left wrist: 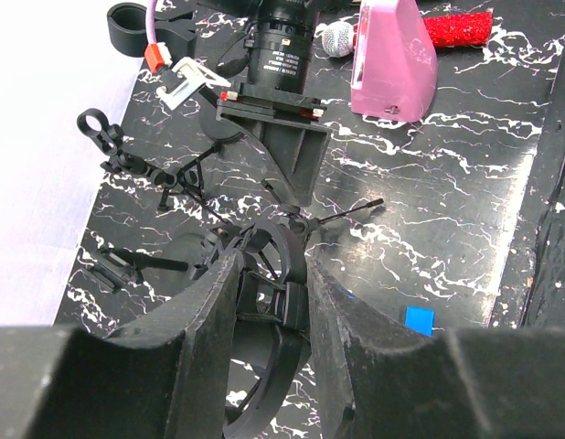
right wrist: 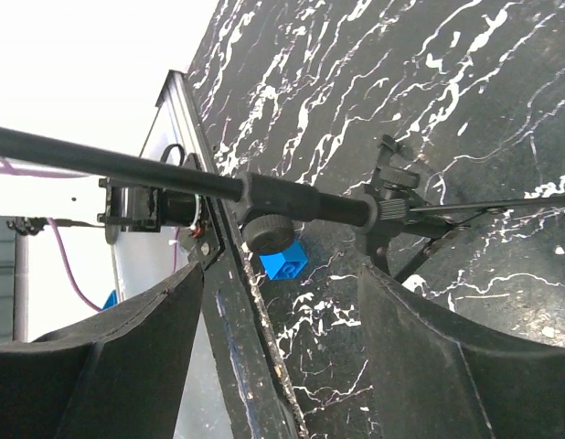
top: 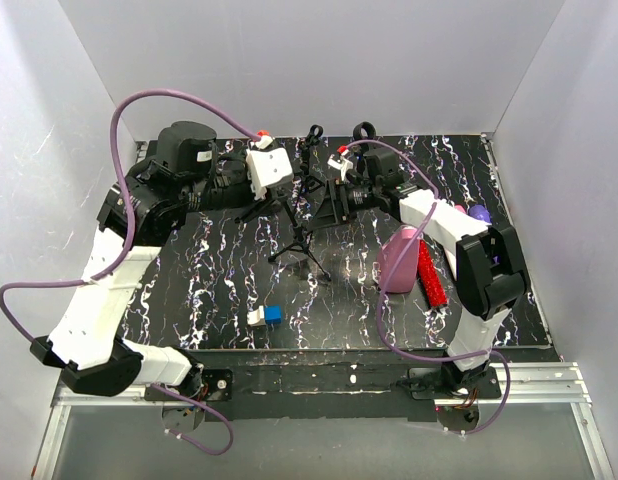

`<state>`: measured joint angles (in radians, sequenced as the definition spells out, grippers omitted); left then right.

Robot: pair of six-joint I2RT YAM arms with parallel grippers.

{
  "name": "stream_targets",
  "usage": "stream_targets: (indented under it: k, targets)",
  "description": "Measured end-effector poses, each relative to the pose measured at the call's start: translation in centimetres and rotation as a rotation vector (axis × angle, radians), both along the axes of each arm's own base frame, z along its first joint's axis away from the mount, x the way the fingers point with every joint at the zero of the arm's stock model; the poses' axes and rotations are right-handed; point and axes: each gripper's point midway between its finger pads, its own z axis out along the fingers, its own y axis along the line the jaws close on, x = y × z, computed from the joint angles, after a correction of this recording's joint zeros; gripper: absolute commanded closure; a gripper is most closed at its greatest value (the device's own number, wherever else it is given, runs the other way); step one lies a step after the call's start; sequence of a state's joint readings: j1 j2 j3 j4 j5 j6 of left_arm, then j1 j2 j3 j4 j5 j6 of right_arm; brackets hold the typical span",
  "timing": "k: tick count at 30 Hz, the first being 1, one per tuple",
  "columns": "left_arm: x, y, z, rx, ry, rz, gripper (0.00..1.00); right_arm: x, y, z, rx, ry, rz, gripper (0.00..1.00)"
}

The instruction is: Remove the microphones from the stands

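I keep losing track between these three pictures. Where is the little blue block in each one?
Top external: the blue block sits low in the picture, left of centre.
Left wrist: lower right.
Right wrist: centre, just under the knob on the pole.
Shared landmark: the black tripod stand, visible in all three.

from my feed i see a plain white back wall, with a white left wall and a white right wall boxing in the work area. the table top is black with white marbled veins. an aluminium rail runs along its near edge, with a grey surface below. the light is even and the shadows are soft.
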<state>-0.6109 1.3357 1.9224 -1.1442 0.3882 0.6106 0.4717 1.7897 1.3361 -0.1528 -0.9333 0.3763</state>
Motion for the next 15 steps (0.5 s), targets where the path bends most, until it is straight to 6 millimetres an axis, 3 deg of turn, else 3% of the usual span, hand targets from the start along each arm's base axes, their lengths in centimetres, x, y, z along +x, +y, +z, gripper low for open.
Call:
stream_targets:
  k: [15]
  targets:
    - [0.0,0.2,-0.3,0.012,-0.005,0.003,1.00,1.5,0.6,-3.1,-0.095,0.007,-0.088,0.33]
